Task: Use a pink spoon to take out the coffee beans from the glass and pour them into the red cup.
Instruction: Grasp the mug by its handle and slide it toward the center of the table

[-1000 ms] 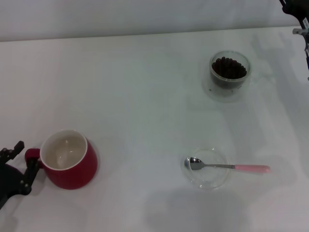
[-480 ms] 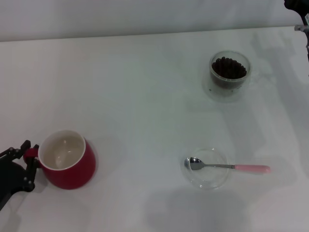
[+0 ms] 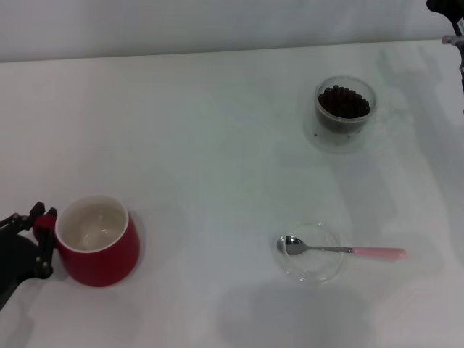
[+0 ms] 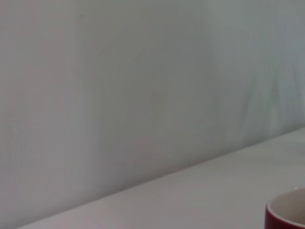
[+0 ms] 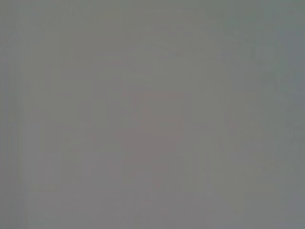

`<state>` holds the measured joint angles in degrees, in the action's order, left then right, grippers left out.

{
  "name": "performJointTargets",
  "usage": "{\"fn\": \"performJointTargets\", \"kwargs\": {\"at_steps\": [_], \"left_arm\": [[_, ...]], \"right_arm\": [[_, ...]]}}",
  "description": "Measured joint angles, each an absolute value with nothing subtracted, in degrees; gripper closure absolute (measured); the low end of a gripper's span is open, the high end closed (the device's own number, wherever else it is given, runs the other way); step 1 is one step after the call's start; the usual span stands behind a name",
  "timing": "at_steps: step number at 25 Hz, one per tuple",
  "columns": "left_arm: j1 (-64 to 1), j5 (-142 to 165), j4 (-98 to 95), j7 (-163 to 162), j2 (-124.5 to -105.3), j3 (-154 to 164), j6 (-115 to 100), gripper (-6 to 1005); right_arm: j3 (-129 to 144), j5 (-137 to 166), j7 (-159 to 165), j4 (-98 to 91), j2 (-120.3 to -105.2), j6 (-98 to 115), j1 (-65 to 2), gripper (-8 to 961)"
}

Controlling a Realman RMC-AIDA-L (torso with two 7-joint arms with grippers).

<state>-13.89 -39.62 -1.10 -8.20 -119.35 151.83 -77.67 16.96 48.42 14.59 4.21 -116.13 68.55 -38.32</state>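
The left gripper point(image 3: 40, 235) pinches the handle of the red cup point(image 3: 96, 241) at 8 o'clock on the table point(image 3: 217, 130), far from the pink spoon point(image 3: 341, 251) in a clear dish point(image 3: 312, 270) at 5 o'clock and the glass point(image 3: 345, 112) of coffee beans point(image 3: 345, 101) at 2 o'clock.

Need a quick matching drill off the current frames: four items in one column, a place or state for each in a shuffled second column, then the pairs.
Things:
1. pink spoon
2. coffee beans
3. red cup
4. left gripper

Places or states:
A. heaped inside the glass, far right of the table
B. at the cup's handle, near left edge of the head view
C. bowl resting in the shallow clear dish, handle sticking out over the table
D. upright, white inside, no beans in it

Pairs: 1-C, 2-A, 3-D, 4-B
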Motion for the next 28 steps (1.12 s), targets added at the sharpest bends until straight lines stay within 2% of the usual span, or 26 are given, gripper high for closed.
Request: {"fn": "performJointTargets", "kwargs": {"at_steps": [13,28], "left_arm": [[-14.46,-39.21,-6.01,-6.34,-119.44,152.25,-72.59,877],[-19.43,-37.36,-10.52,-6.15,-119.68,152.40,-65.50,879]], "right_arm": [[17.03,48.42,14.59,3.66,-115.90,68.47,-38.60,100],[17.58,48.41,14.50,2.09,-115.77,67.99,-39.45,100]]}}
